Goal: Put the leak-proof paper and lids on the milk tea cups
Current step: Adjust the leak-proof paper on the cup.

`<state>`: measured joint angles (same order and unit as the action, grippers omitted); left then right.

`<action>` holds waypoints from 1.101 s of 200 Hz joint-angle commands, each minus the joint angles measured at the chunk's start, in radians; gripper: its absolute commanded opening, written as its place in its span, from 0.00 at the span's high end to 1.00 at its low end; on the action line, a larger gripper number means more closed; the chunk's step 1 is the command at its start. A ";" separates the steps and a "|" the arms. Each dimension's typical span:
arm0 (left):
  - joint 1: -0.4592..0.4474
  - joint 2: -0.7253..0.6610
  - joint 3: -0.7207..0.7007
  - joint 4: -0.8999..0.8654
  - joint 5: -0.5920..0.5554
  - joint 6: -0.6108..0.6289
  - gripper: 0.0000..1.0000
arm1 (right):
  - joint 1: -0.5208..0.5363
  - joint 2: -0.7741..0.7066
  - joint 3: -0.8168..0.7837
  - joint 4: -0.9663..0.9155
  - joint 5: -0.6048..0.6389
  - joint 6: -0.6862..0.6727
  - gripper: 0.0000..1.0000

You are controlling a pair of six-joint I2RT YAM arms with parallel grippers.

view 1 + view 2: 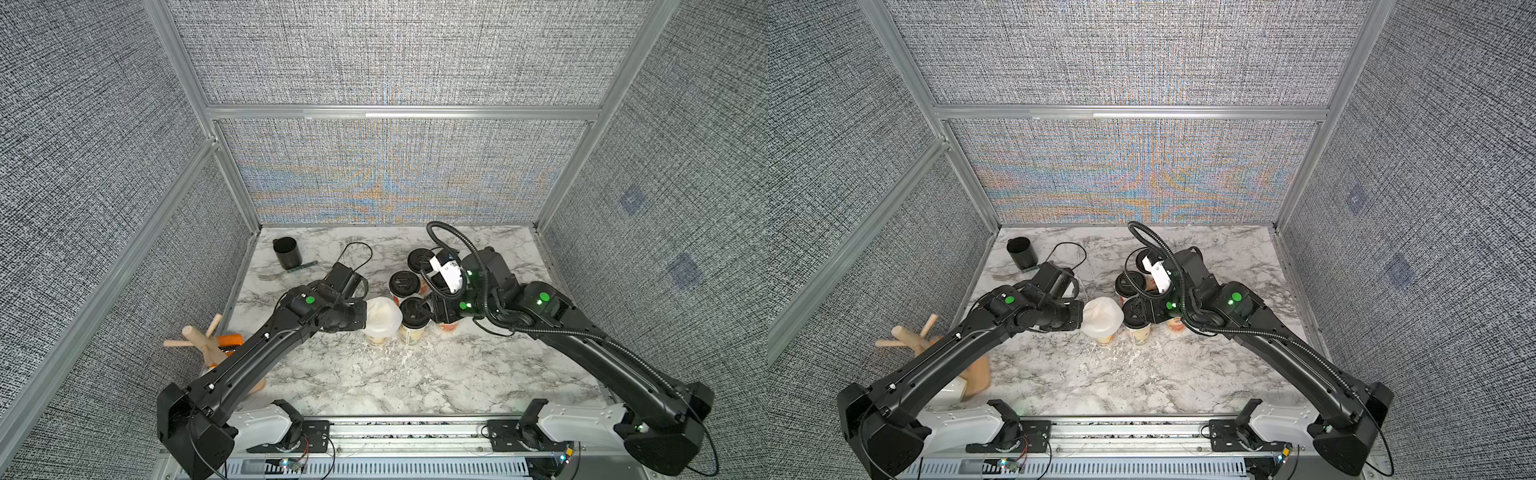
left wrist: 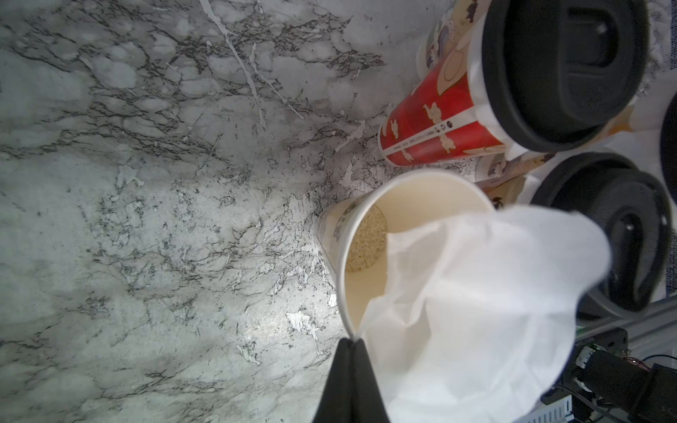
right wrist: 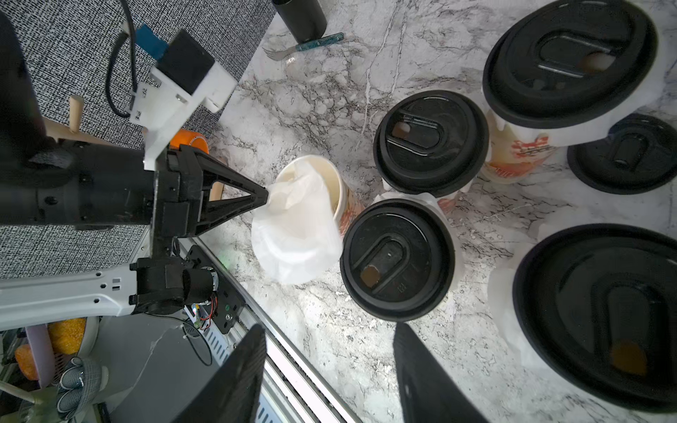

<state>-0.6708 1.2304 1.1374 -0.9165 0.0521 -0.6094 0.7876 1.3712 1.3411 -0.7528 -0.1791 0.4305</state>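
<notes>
An open milk tea cup (image 1: pixel 376 337) (image 2: pixel 366 205) stands at the middle of the marble table, with grains at its bottom. A crumpled sheet of leak-proof paper (image 1: pixel 382 316) (image 2: pixel 476 293) (image 3: pixel 296 234) lies partly over its mouth and hangs down one side. My left gripper (image 1: pixel 365 313) (image 2: pixel 353 342) is shut on the paper's edge at the cup rim. To the right of the open cup stand several milk tea cups with black lids (image 1: pixel 404 282) (image 3: pixel 397 258). My right gripper (image 1: pixel 430 309) (image 3: pixel 329 326) hovers open above them and holds nothing.
A black mug (image 1: pixel 286 252) and a fork (image 1: pixel 270 275) are at the back left. A wooden peg stand (image 1: pixel 203 338) and an orange tape roll (image 1: pixel 228 340) sit by the left wall. White paper edges show under the black lids (image 3: pixel 571 62).
</notes>
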 commanded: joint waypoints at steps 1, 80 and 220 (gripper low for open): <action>0.001 -0.001 -0.003 0.007 -0.008 0.011 0.99 | 0.001 -0.005 -0.001 0.007 0.023 -0.001 0.42; 0.001 -0.047 -0.004 0.038 -0.051 0.027 1.00 | 0.002 -0.011 -0.005 0.009 0.033 0.002 0.42; 0.002 -0.003 0.057 -0.010 -0.127 0.077 1.00 | 0.001 -0.021 -0.013 0.001 0.043 -0.002 0.42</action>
<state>-0.6708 1.2232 1.1816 -0.9085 -0.0486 -0.5495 0.7876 1.3525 1.3323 -0.7593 -0.1429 0.4309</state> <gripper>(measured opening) 0.051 0.583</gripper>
